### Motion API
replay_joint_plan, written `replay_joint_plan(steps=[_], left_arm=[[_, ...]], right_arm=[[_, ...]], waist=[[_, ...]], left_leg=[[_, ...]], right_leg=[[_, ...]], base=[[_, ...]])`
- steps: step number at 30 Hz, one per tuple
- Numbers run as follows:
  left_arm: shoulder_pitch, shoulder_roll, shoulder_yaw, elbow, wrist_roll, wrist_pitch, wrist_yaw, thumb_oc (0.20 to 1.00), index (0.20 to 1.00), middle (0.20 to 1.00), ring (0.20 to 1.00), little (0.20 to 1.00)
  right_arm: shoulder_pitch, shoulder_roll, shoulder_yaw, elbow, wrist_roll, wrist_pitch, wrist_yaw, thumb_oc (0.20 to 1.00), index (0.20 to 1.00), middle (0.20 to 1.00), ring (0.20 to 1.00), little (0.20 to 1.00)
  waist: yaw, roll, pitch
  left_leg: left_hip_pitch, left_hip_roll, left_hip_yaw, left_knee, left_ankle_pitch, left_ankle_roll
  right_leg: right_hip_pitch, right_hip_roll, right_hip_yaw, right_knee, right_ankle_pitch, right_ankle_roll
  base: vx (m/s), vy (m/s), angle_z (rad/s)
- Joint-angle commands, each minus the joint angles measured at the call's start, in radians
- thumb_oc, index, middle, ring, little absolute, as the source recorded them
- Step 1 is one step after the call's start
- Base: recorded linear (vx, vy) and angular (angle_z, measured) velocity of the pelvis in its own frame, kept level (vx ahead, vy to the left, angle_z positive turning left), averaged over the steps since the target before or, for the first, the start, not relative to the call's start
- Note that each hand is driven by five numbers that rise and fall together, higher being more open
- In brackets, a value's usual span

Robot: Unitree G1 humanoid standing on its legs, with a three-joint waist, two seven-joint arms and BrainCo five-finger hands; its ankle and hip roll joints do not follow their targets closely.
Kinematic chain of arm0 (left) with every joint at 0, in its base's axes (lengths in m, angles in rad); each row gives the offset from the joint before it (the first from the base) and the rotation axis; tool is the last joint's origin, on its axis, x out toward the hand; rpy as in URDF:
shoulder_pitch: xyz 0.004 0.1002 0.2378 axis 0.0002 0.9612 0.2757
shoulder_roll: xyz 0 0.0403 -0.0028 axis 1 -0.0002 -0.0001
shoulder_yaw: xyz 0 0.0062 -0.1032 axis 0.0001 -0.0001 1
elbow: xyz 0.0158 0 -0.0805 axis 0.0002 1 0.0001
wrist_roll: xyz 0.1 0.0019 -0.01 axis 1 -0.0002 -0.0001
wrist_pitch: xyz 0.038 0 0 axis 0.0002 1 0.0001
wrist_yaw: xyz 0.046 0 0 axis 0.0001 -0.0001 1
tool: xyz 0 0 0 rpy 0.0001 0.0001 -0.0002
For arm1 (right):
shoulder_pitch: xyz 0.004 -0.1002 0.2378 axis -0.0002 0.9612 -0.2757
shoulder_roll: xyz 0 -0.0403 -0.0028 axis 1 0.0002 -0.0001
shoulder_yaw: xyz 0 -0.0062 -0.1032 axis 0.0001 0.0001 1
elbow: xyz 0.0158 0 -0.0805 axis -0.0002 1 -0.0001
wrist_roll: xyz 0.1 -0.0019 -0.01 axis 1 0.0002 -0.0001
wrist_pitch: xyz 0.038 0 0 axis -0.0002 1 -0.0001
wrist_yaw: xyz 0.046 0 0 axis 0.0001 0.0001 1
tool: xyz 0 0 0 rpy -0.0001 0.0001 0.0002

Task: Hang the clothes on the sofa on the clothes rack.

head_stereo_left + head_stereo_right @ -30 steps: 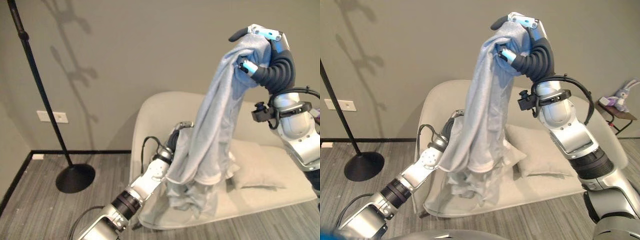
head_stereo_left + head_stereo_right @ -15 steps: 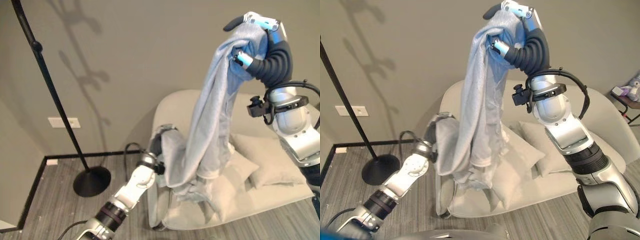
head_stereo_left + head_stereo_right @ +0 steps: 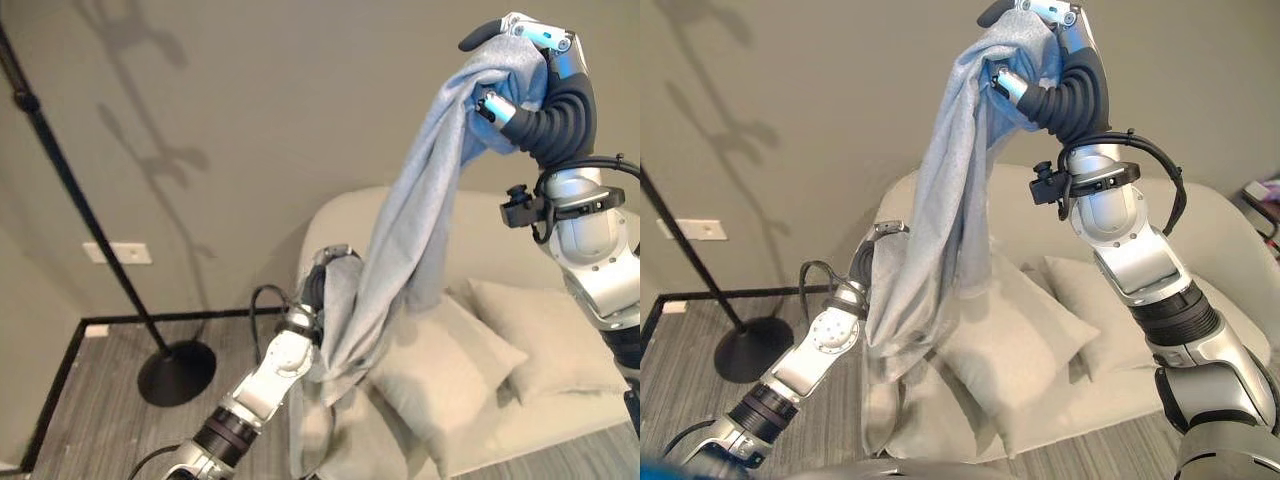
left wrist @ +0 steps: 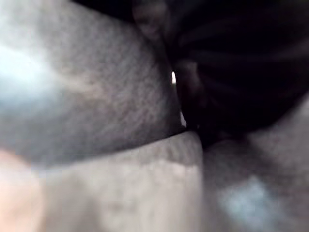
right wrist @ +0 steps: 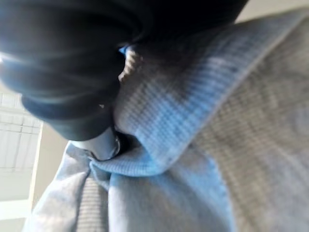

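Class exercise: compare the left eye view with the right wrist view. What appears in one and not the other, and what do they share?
The left eye view alone has the clothes rack, the sofa with its cushions, and the left hand, wrapped in cloth. The right wrist view alone gives a close look at the ribbed weave of the fabric. Both share the grey garment and the right hand clutching it.
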Motion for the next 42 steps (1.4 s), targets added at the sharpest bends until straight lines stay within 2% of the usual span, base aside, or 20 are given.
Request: replay_joint_plan(steps=[1, 2, 4, 8, 9, 10, 13, 18, 22, 25, 30, 33, 37, 38, 42], left_arm=[[-0.044, -0.004, 0.012, -0.016, 0.043, -0.047, 0.036, 0.2, 0.2, 0.2, 0.2, 0.2], [-0.02, 0.002, 0.029, -0.02, 0.05, -0.037, 0.042, 0.2, 0.2, 0.2, 0.2, 0.2], [-0.003, 0.003, 0.03, -0.029, 0.052, -0.035, 0.034, 0.2, 0.2, 0.2, 0.2, 0.2], [0.014, 0.0, 0.027, -0.029, 0.059, -0.032, 0.009, 0.2, 0.2, 0.2, 0.2, 0.2], [0.274, 0.011, 0.202, 0.244, -0.115, -0.009, 0.096, 0.2, 0.2, 0.2, 0.2, 0.2], [0.278, 0.004, 0.21, 0.244, -0.118, -0.011, 0.1, 0.2, 0.2, 0.2, 0.2, 0.2], [0.283, 0.001, 0.21, 0.249, -0.121, -0.011, 0.095, 0.2, 0.2, 0.2, 0.2, 0.2], [0.304, -0.041, 0.19, 0.283, -0.2, -0.002, 0.062, 0.2, 0.2, 0.2, 0.2, 0.2], [0.309, -0.041, 0.186, 0.289, -0.187, 0.016, 0.059, 0.2, 0.2, 0.2, 0.2, 0.2], [0.319, -0.034, 0.196, 0.276, -0.178, 0.031, 0.057, 0.2, 0.2, 0.2, 0.2, 0.2], [0.328, -0.024, 0.231, 0.268, -0.146, 0.045, 0.06, 0.2, 0.2, 0.2, 0.2, 0.2], [0.357, -0.021, 0.257, 0.246, -0.136, 0.038, 0.052, 0.2, 0.2, 0.2, 0.2, 0.2], [0.364, 0.014, 0.301, 0.214, -0.087, 0.025, 0.075, 0.2, 0.2, 0.2, 0.2, 0.2], [0.356, 0.041, 0.362, 0.167, -0.056, 0.009, 0.11, 0.2, 0.2, 0.2, 0.2, 0.2], [0.357, 0.041, 0.363, 0.167, -0.056, 0.01, 0.11, 0.2, 0.2, 0.2, 0.2, 0.2]], right_arm=[[0.016, 0.028, -0.029, 0.04, 0.152, -0.043, 0.038, 0.2, 0.2, 0.2, 0.2, 0.2], [0.03, 0.0, 0.02, 0.021, 0.303, -0.042, 0.104, 0.2, 0.2, 0.2, 0.2, 0.2], [0.033, -0.027, 0.059, 0.042, 0.441, -0.046, 0.142, 0.2, 0.2, 0.2, 0.2, 0.2], [0.066, -0.031, 0.021, 0.029, 0.436, -0.054, 0.148, 0.2, 0.2, 0.2, 0.2, 0.2], [0.699, 0.5, -0.074, 0.697, 0.436, -0.022, 0.06, 0.2, 0.2, 0.2, 0.2, 0.2], [0.686, 0.51, -0.054, 0.71, 0.436, -0.018, 0.059, 0.2, 0.2, 0.2, 0.2, 0.2], [0.679, 0.514, -0.047, 0.722, 0.432, -0.013, 0.06, 0.2, 0.2, 0.2, 0.2, 0.2], [0.659, 0.554, -0.039, 0.854, 0.453, 0.02, 0.051, 0.2, 0.2, 0.2, 0.2, 0.2], [0.674, 0.56, -0.05, 0.866, 0.471, 0.034, 0.024, 0.2, 0.2, 0.2, 0.2, 0.2], [0.681, 0.554, -0.041, 0.863, 0.459, 0.069, 0.005, 0.2, 0.2, 0.2, 0.2, 0.2], [0.699, 0.494, 0.035, 0.671, 0.428, 0.104, 0.036, 0.2, 0.2, 0.2, 0.2, 0.2], [0.713, 0.472, 0.054, 0.633, 0.417, 0.111, 0.066, 0.2, 0.2, 0.2, 0.2, 0.2], [0.685, 0.441, 0.039, 0.58, 0.395, 0.093, 0.071, 0.2, 0.2, 0.2, 0.2, 0.2], [0.659, 0.405, 0.002, 0.537, 0.333, 0.065, 0.059, 0.2, 0.2, 0.2, 0.2, 0.2], [0.659, 0.405, 0.003, 0.537, 0.333, 0.065, 0.059, 0.2, 0.2, 0.2, 0.2, 0.2]], waist=[[0.03, -0.016, -0.063], [0.029, -0.019, -0.062], [0.028, -0.023, -0.06], [0.027, -0.018, -0.06], [0.1, 0.142, -0.02], [0.108, 0.147, -0.022], [0.113, 0.149, -0.023], [0.124, 0.158, -0.028], [0.119, 0.16, -0.031], [0.122, 0.155, -0.034], [0.127, 0.148, -0.022], [0.137, 0.146, -0.011], [0.15, 0.151, 0.008], [0.157, 0.162, 0.025], [0.156, 0.162, 0.024]], left_leg=[[0.001, 0.118, 0.022, 0.016, -0.015, -0.088], [0.001, 0.119, 0.028, 0.007, -0.005, -0.093], [0.0, 0.121, 0.032, -0.005, 0.008, -0.101], [0.001, 0.123, 0.037, -0.02, 0.016, -0.104], [-0.182, 0.127, -0.123, -0.079, 0.227, -0.139], [-0.17, 0.134, -0.121, -0.079, 0.233, -0.144], [-0.164, 0.136, -0.121, -0.079, 0.236, -0.146], [-0.151, 0.149, -0.122, -0.08, 0.247, -0.153], [-0.147, 0.154, -0.119, -0.085, 0.237, -0.154], [-0.15, 0.159, -0.12, -0.088, 0.242, -0.158], [-0.163, 0.167, -0.119, -0.09, 0.248, -0.163], [-0.176, 0.172, -0.117, -0.09, 0.245, -0.165], [-0.206, 0.176, -0.13, -0.09, 0.255, -0.169], [-0.244, 0.173, -0.145, -0.09, 0.264, -0.176], [-0.245, 0.173, -0.146, -0.09, 0.265, -0.176]], right_leg=[[0.067, -0.047, -0.017, -0.024, -0.039, 0.108], [0.068, -0.045, -0.018, -0.031, -0.037, 0.109], [0.065, -0.044, -0.019, -0.043, -0.027, 0.113], [0.067, -0.043, -0.025, -0.056, -0.016, 0.119], [0.084, -0.069, -0.071, -0.094, -0.052, 0.114], [0.088, -0.064, -0.066, -0.094, -0.057, 0.109], [0.092, -0.061, -0.064, -0.094, -0.059, 0.107], [0.103, -0.051, -0.067, -0.094, -0.066, 0.098], [0.101, -0.046, -0.064, -0.094, -0.066, 0.096], [0.097, -0.041, -0.064, -0.094, -0.065, 0.095], [0.082, -0.034, -0.059, -0.094, -0.065, 0.092], [0.068, -0.032, -0.062, -0.094, -0.067, 0.093], [0.046, -0.032, -0.072, -0.094, -0.065, 0.095], [0.022, -0.035, -0.082, -0.094, -0.063, 0.098], [0.021, -0.035, -0.083, -0.094, -0.063, 0.098]], base=[[-0.03, -0.021, -0.13], [-0.04, -0.019, -0.1], [-0.05, -0.017, 0.0], [0.0, -0.002, 0.02], [-0.05, -0.038, 0.04], [-0.07, -0.057, 0.07], [-0.05, -0.035, 0.04], [-0.05, -0.021, 0.13], [-0.03, -0.004, -0.1], [-0.02, -0.024, -0.06], [-0.02, -0.025, -0.02], [-0.02, -0.043, -0.02], [-0.07, -0.016, 0.07], [-0.1, 0.006, 0.16], [-0.02, 0.002, 0.2]])
